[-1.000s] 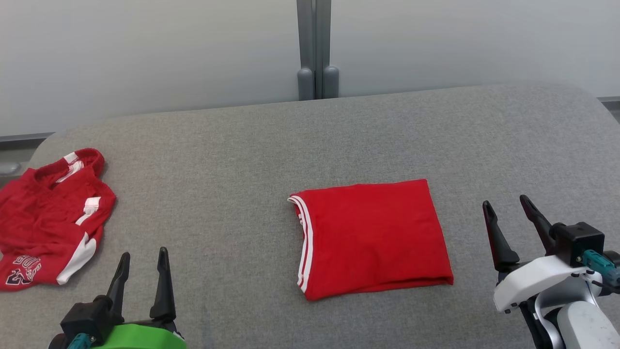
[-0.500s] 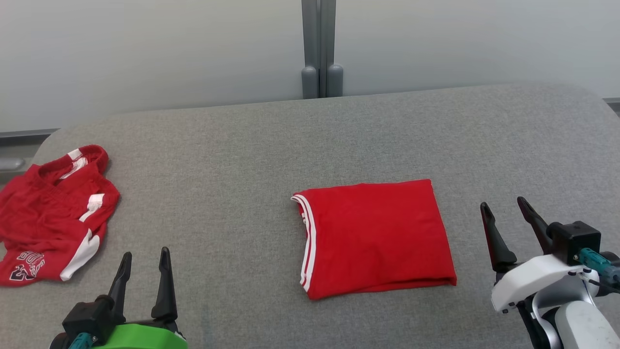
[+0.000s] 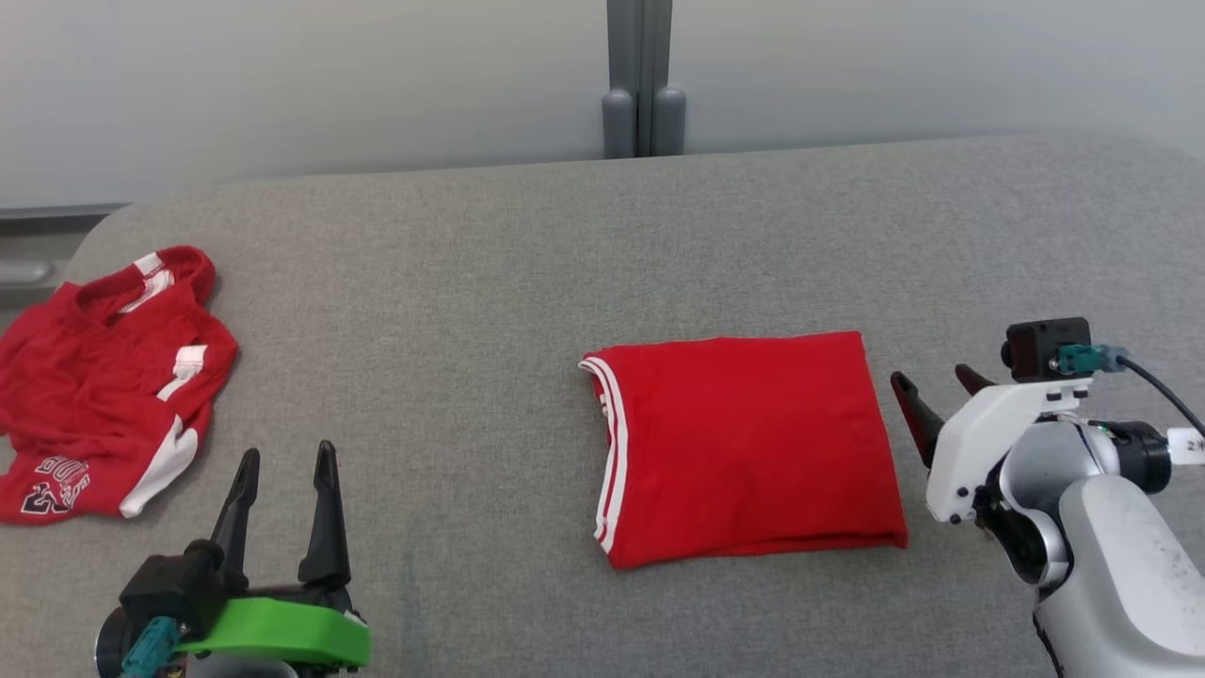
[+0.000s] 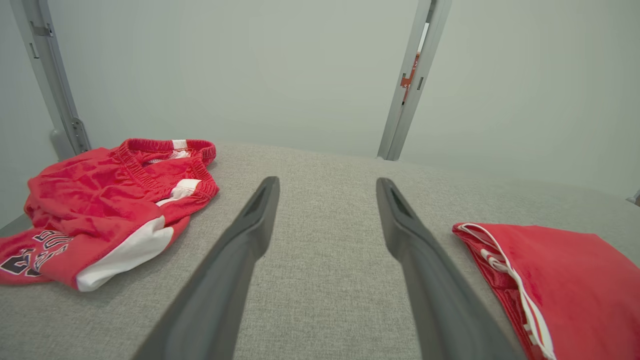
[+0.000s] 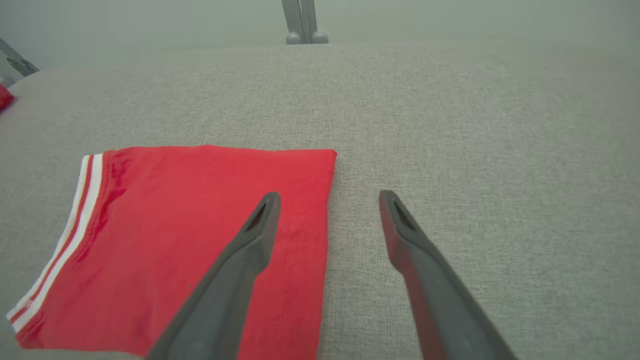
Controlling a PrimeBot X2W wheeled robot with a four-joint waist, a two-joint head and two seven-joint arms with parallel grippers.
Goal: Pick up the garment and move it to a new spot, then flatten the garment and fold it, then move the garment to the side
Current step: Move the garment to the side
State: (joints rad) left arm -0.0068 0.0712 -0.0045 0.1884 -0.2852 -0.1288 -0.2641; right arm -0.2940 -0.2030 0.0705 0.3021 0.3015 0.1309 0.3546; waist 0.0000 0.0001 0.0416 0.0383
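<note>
Left gripper (image 3: 288, 450): jaws apart, empty.
Right gripper (image 3: 932, 377): spread, empty, beside folded garment (image 3: 748, 447).
Crumpled garment (image 3: 104, 386): cut off leftward; print possibly lettering.

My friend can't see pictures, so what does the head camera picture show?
A folded red garment with white stripes lies in the middle of a grey table, and the right gripper is open close to its right edge. The left gripper is open at the lower left, near a crumpled red garment.
</note>
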